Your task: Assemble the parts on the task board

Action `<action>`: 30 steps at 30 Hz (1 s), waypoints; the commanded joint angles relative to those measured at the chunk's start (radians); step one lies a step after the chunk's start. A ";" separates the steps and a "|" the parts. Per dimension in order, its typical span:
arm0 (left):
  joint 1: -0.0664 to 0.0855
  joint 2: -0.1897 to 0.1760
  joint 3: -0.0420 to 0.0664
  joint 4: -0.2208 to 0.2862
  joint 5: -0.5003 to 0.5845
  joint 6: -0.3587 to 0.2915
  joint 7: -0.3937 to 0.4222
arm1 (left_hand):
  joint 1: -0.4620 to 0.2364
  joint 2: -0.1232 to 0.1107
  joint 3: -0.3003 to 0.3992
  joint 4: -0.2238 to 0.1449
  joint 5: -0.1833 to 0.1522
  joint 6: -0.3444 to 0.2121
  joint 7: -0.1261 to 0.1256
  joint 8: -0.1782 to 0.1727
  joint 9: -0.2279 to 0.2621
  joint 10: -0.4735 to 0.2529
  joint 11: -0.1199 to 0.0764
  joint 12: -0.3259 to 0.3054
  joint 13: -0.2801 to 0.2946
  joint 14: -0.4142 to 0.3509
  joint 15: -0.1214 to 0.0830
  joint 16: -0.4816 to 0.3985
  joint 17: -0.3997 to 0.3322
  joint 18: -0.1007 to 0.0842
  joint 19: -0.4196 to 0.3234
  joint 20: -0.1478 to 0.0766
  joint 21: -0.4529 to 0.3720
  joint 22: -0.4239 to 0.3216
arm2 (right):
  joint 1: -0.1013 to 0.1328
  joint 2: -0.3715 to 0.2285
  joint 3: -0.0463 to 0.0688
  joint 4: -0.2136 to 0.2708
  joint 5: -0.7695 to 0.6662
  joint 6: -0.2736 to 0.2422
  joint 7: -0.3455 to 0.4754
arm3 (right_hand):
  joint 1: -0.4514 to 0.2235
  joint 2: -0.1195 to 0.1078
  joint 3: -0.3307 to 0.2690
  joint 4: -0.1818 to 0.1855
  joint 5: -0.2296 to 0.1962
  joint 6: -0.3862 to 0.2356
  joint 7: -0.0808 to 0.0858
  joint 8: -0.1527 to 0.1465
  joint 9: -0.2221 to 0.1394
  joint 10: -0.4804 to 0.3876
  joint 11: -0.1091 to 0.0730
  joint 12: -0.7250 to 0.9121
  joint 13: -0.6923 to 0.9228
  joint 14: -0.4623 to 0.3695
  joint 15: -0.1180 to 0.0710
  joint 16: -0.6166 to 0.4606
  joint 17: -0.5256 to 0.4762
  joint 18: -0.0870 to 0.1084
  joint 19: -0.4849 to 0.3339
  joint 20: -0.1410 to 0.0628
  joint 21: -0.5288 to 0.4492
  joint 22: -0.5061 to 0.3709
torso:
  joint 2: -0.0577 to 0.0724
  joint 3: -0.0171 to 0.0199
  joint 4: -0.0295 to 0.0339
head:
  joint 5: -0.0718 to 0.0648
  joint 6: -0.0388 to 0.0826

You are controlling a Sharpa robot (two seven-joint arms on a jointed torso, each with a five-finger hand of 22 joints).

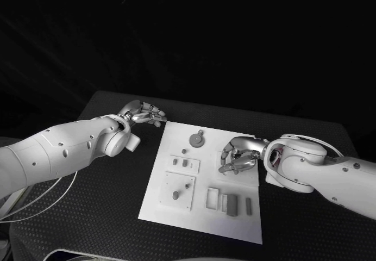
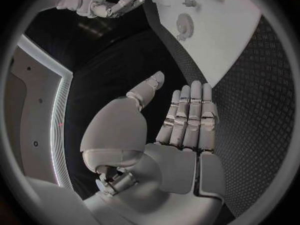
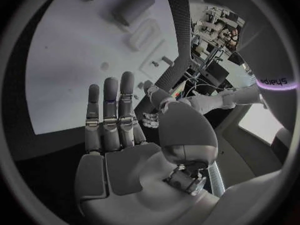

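With the flat white task board (image 1: 235, 217) mid-table, its small grey parts (image 1: 229, 203) lying near, both the left hand (image 1: 144, 114) and right hand (image 1: 237, 154) hovered empty, fingers apart, so a part probably needed pinching squarely first

A white task board (image 1: 235, 209) with grey parts (image 1: 230, 205) lies on the black, diamond-textured table (image 1: 94, 217).

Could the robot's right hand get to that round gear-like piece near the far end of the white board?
Probably yes: the right hand is open over the board, and nothing lies between it and the round piece.
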 commanded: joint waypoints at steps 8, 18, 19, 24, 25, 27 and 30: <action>0.000 0.006 0.000 -0.010 -0.001 0.043 -0.012 | -0.026 -0.001 -0.020 0.002 -0.014 0.001 -0.003 0.011 -0.002 0.026 -0.012 0.020 0.009 0.015 -0.007 -0.001 0.018 0.005 0.014 -0.009 0.005 0.001 | -0.001 -0.070 -0.057 0.005 0.359 0.127 -0.242 | -0.215 -0.133 0.010 0.204 0.005 -0.003 -0.005 -0.020 0.016 -0.204 -0.012 0.623 0.600 -0.016 -0.072 0.414 0.270 0.037 0.173 -0.066 0.174 0.031 | -0.001 0.0073 -0.0180 | -0.009 -0.008; -0.003 0.006 -0.002 -0.012 0.013 0.033 -0.003 | -0.059 -0.007 -0.041 0.002 -0.015 -0.003 -0.002 0.010 -0.006 0.029 -0.015 0.027 0.013 0.008 -0.004 -0.014 0.029 0.002 0.008 -0.008 -0.001 -0.002 | -0.001 -0.113 -0.091 0.058 0.359 0.148 -0.298 | -0.212 -0.172 0.065 0.304 0.001 0.057 -0.032 0.022 0.061 -0.202 -0.032 0.765 0.706 0.012 -0.094 0.539 0.289 0.037 0.199 -0.107 0.337 0.030 | -0.001 0.0093 -0.0221 | -0.024 -0.017; -0.004 0.006 -0.002 -0.011 0.013 0.033 -0.002 | -0.062 -0.009 -0.044 0.002 -0.014 -0.009 0.000 0.007 -0.008 0.027 -0.015 0.027 0.013 0.006 -0.003 -0.017 0.030 0.002 0.005 -0.007 -0.002 -0.003 | -0.002 -0.114 -0.097 0.061 0.364 0.149 -0.300 | -0.212 -0.170 0.062 0.310 0.002 0.061 -0.036 0.025 0.068 -0.198 -0.034 0.772 0.711 0.013 -0.097 0.548 0.285 0.037 0.194 -0.110 0.356 0.030 | -0.002 0.0077 -0.0218 | -0.027 -0.018; -0.006 0.009 -0.002 -0.011 0.013 0.033 0.000 | -0.075 -0.007 -0.051 0.004 -0.014 -0.010 0.001 0.007 -0.009 0.025 -0.014 0.027 0.013 0.002 -0.001 -0.023 0.034 0.001 0.000 -0.005 -0.003 -0.005 | -0.004 -0.115 -0.113 0.082 0.383 0.134 -0.289 | -0.209 -0.146 0.044 0.317 0.001 0.071 -0.040 0.031 0.081 -0.180 -0.041 0.795 0.730 0.015 -0.102 0.566 0.272 0.037 0.184 -0.117 0.400 0.029 | -0.003 0.0050 -0.0207 | -0.035 -0.021; -0.007 0.009 -0.003 -0.012 0.013 0.033 0.000 | -0.076 -0.006 -0.051 0.004 -0.014 -0.010 0.001 0.007 -0.009 0.025 -0.014 0.028 0.013 0.001 -0.001 -0.023 0.034 0.001 0.000 -0.005 -0.003 -0.005 | -0.005 -0.114 -0.113 0.082 0.383 0.132 -0.288 | -0.209 -0.142 0.041 0.318 0.002 0.073 -0.041 0.032 0.083 -0.178 -0.042 0.798 0.733 0.015 -0.103 0.569 0.269 0.037 0.183 -0.118 0.406 0.028 | -0.003 0.0051 -0.0211 | -0.035 -0.022; -0.008 0.010 -0.003 -0.012 0.013 0.034 0.000 | -0.078 -0.006 -0.052 0.005 -0.014 -0.010 0.001 0.007 -0.009 0.025 -0.014 0.028 0.013 0.000 0.000 -0.024 0.035 0.001 -0.001 -0.004 -0.003 -0.005 | -0.005 -0.112 -0.114 0.081 0.383 0.129 -0.286 | -0.206 -0.135 0.037 0.317 0.003 0.076 -0.042 0.033 0.086 -0.171 -0.043 0.806 0.740 0.016 -0.104 0.574 0.266 0.037 0.181 -0.120 0.416 0.028 | -0.003 0.0055 -0.0202 | -0.038 -0.022; -0.009 0.011 -0.003 -0.013 0.013 0.036 0.000 | -0.080 -0.005 -0.053 0.004 -0.014 -0.010 0.001 0.008 -0.009 0.025 -0.014 0.028 0.014 -0.001 0.000 -0.026 0.036 0.001 -0.003 -0.004 -0.004 -0.006 | -0.007 -0.109 -0.115 0.080 0.383 0.139 -0.287 | -0.201 -0.120 0.030 0.316 0.005 0.079 -0.044 0.032 0.090 -0.161 -0.044 0.817 0.748 0.017 -0.105 0.584 0.258 0.037 0.177 -0.122 0.432 0.028 | -0.003 0.0042 -0.0189 | -0.041 -0.023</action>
